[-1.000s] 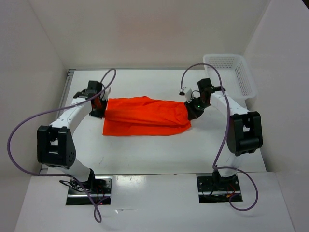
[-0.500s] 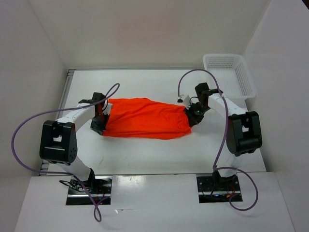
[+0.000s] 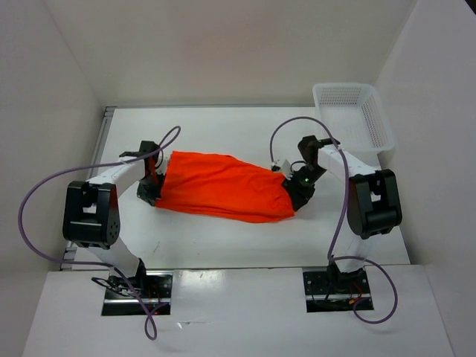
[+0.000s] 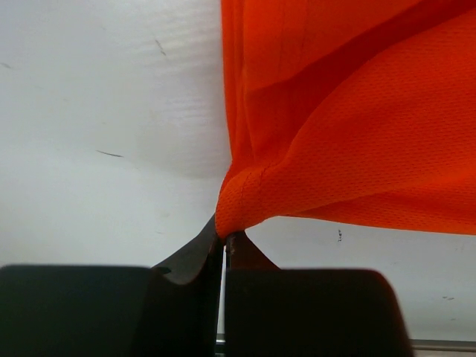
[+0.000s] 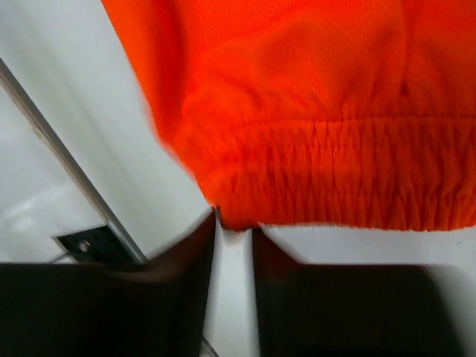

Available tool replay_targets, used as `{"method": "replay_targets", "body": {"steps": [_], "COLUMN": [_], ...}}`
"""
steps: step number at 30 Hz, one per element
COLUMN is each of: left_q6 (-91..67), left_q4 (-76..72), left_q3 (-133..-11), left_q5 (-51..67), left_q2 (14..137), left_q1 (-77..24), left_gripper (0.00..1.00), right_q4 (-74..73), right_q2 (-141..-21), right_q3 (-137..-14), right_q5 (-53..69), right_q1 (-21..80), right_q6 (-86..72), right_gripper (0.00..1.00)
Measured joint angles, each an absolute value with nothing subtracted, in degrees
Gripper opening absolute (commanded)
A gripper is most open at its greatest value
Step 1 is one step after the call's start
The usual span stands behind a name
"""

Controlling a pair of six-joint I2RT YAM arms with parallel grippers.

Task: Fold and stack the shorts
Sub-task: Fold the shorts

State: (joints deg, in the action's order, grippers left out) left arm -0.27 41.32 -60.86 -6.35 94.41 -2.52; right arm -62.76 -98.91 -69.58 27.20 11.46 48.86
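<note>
**Top view.** One shorts [image 3: 223, 187] lies on the table [image 3: 223, 238], stretched between two grippers. The left gripper [image 3: 151, 192] is at its left end and the right gripper [image 3: 292, 195] at its right end. One basket [image 3: 353, 111] stands beyond the right gripper, well apart from it. Bare table lies on the near side of both grippers and beyond the shorts.

**Left wrist view.** The left gripper [image 4: 225, 238] is pinched tight on a hemmed corner of the shorts [image 4: 357, 134]. The fabric spreads up and right from the tips. Bare table [image 4: 111, 111] lies left of the tips.

**Right wrist view.** The right gripper [image 5: 236, 227] is almost closed, with a narrow slit between the fingers. The gathered waistband edge of the shorts [image 5: 312, 111] sits at the tips. Whether it is gripped cannot be told. A straight table [image 5: 111, 111] edge runs diagonally left of the fingers.
</note>
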Motion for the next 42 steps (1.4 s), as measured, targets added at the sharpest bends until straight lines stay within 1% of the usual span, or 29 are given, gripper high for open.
{"method": "replay_targets", "body": {"steps": [1, 2, 3, 5, 6, 11, 14, 15, 16, 19, 22, 25, 29, 32, 34, 35, 38, 40, 42], "left_q6": [-0.3, -0.2, -0.2, -0.2, -0.2, -0.1, -0.1, -0.1, -0.1, -0.2, -0.2, -0.2, -0.2, -0.2, -0.2, -0.2, -0.2, -0.2, -0.2], "left_q4": [41.3, 41.3, 41.4, 41.7, 41.9, 42.2, 43.5, 44.4, 45.2, 47.0, 48.4, 48.6, 46.8, 44.9, 43.4, 42.6, 40.3, 39.1, 38.4], "left_q3": [-60.1, -59.3, -58.6, -57.8, -57.7, -57.7, -58.0, -58.5, -59.0, -61.6, -66.7, -72.5, -81.5, -90.8, -96.4, -98.4, -101.9, -102.8, -103.0], "left_q5": [-6.3, -6.4, -6.5, -6.6, -6.6, -7.2, -7.4, -7.4, -7.4, -6.4, -3.4, -0.1, 1.9, 3.2, 4.2, 4.6, 4.9, 4.8, 4.7], "left_q2": [94.8, 95.3, 95.7, 96.6, 96.9, 96.9, 96.8, 96.7, 96.3, 94.0, 92.4, 93.9, 102.1, 111.2, 116.4, 118.5, 123.1, 125.3, 126.8], "left_q1": [-2.9, -3.4, -3.7, -4.3, -4.5, -4.5, -4.5, -4.5, -4.5, -4.3, -3.5, -1.9, -1.0, -1.0, -1.0, -1.1, -1.4, -1.9, -2.3], "left_gripper": [0.00, 0.00, 0.02, 0.06, 0.09, 0.52, 0.59, 0.63, 0.65, 0.67, 0.68, 0.71, 0.74, 0.75, 0.78, 0.88, 0.88, 0.88, 0.83], "right_q4": [-62.6, -62.7, -62.6, -62.0, -61.7, -63.2, -64.4, -64.4, -64.1, -61.9, -60.4, -59.4, -58.4, -57.2, -56.6, -56.3, -55.5, -54.8, -53.9], "right_q2": [-99.1, -99.1, -99.1, -99.2, -99.2, -99.2, -99.2, -99.2, -99.2, -99.2, -99.4, -101.1, -103.9, -105.0, -105.0, -105.0, -105.0, -105.0, -105.0], "right_q3": [-68.8, -68.1, -67.7, -67.6, -67.6, -69.4, -72.3, -72.9, -73.2, -71.8, -69.6, -69.6, -69.6, -69.5, -69.2, -69.1, -68.8, -68.6, -68.2], "right_q5": [27.0, 26.2, 25.8, 25.0, 24.9, 27.2, 31.1, 32.3, 33.8, 34.3, 33.8, 33.4, 32.1, 31.0, 30.5, 30.2, 29.0, 28.0, 27.1], "right_q1": [11.7, 11.8, 11.8, 11.9, 11.9, 11.4, 9.3, 8.4, 7.1, 5.0, 5.3, 5.7, 7.7, 9.8, 10.6, 10.9, 11.3, 11.5, 11.8], "right_q6": [48.2, 47.4, 46.7, 45.2, 44.5, 42.8, 40.9, 40.0, 38.4, 32.2, 27.0, 24.0, 21.2, 19.4, 18.5, 18.1, 16.9, 16.1, 15.5], "right_gripper": [0.58, 0.70, 0.82, 0.86, 0.86, 0.88, 0.89, 0.89, 0.89, 0.88, 0.86, 0.85, 0.82, 0.81, 0.81, 0.81, 0.81, 0.77, 0.73]}}
